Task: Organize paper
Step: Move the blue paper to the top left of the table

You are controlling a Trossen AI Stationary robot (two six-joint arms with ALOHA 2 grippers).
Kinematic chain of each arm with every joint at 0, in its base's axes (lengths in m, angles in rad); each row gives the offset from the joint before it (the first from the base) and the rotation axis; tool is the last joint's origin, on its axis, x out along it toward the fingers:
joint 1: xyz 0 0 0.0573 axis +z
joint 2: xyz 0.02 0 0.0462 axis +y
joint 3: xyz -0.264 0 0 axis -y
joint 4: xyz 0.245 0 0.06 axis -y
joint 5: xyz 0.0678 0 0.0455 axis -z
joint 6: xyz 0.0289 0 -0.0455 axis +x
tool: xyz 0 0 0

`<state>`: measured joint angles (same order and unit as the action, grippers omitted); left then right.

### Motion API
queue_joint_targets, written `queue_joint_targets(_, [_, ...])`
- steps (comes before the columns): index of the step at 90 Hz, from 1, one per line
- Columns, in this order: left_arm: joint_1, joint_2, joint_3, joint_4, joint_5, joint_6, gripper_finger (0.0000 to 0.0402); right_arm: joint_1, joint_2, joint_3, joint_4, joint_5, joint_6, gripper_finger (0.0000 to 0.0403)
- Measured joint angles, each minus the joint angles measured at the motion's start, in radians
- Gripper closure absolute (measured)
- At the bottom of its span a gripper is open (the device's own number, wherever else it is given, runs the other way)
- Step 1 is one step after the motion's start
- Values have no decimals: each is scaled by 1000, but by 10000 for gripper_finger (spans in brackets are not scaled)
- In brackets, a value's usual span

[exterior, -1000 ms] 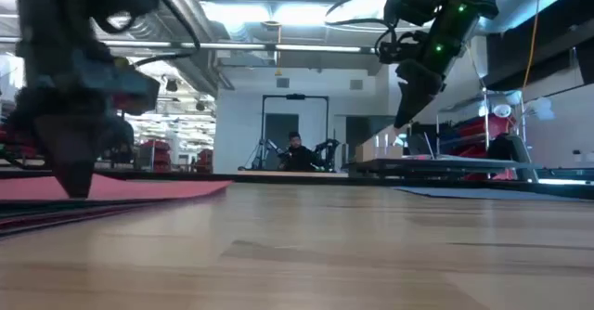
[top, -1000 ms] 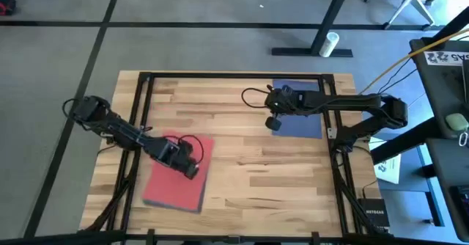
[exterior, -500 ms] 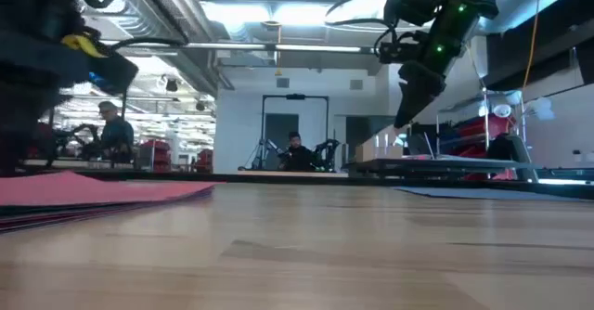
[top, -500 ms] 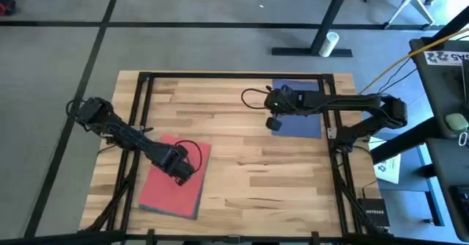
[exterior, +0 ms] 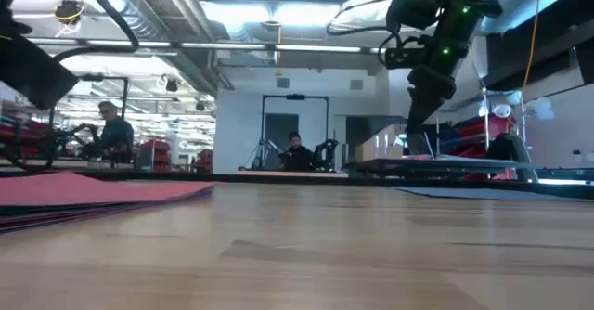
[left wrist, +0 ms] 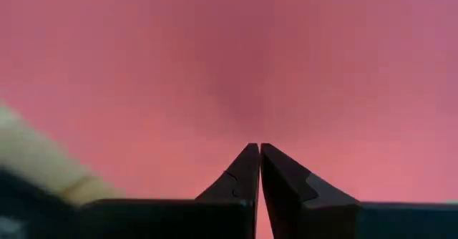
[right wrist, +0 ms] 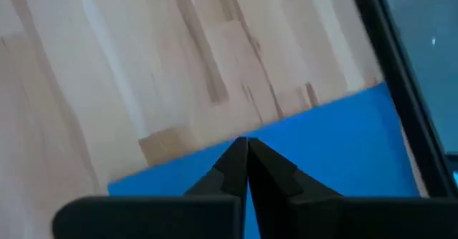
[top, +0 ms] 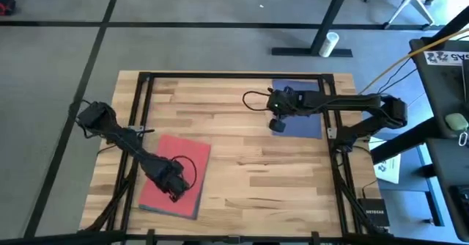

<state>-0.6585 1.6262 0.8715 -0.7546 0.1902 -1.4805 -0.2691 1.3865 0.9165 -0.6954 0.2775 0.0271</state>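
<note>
Higher now than a second ago, the left gripper [top: 174, 191] hovers above the red sheet [top: 192, 157] at lower left of the high view, fingers pressed together. Right gripper [top: 278, 125], also closed, hovers at the blue sheet [top: 306, 122] edge, upper right.
</note>
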Motion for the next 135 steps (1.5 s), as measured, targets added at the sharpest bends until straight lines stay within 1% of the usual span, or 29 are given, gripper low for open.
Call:
queue_joint_targets(9, [-17,27,2,85,12,-13,401,0,0,0,-40,0,24,403])
queue_joint_targets(22, [-36,48,5,172,34,-52,401,0,0,-13,-33,0,29,403])
queue_joint_targets(34, [-53,50,3,230,24,-106,402,0,0,-42,-13,-1,33,403])
queue_joint_targets(47, [-66,53,2,332,1,-137,401,0,0,-78,11,-8,37,403])
queue_joint_targets(63, [-71,53,47,313,-25,-122,402,0,0,-91,25,-18,37,403])
queue_joint_targets(68, [-71,53,66,288,-37,-94,402,0,0,-91,24,-8,50,403])
queue_joint_targets(78, [-69,51,126,209,-67,-16,401,-22,0,-91,-4,59,115,403])
queue_joint_targets(86, [-62,49,175,84,-134,50,402,-56,12,-94,-15,71,179,403])
queue_joint_targets(92, [-50,45,205,-9,-199,107,402,-86,26,-110,-12,70,193,403])
queue_joint_targets(99, [-24,35,225,-83,-276,169,402,-122,50,-138,10,43,203,403])
queue_joint_targets(110, [39,12,225,-76,-381,279,402,-163,79,-197,72,-9,204,403])
queue_joint_targets(115, [78,2,226,-55,-389,355,402,-170,88,-222,110,-13,205,403])
queue_joint_targets(123, [139,-1,226,-22,-415,485,402,-179,98,-251,147,-55,213,403])
queue_joint_targets(135, [225,-1,226,8,-463,659,402,-177,122,-259,176,-76,233,403])
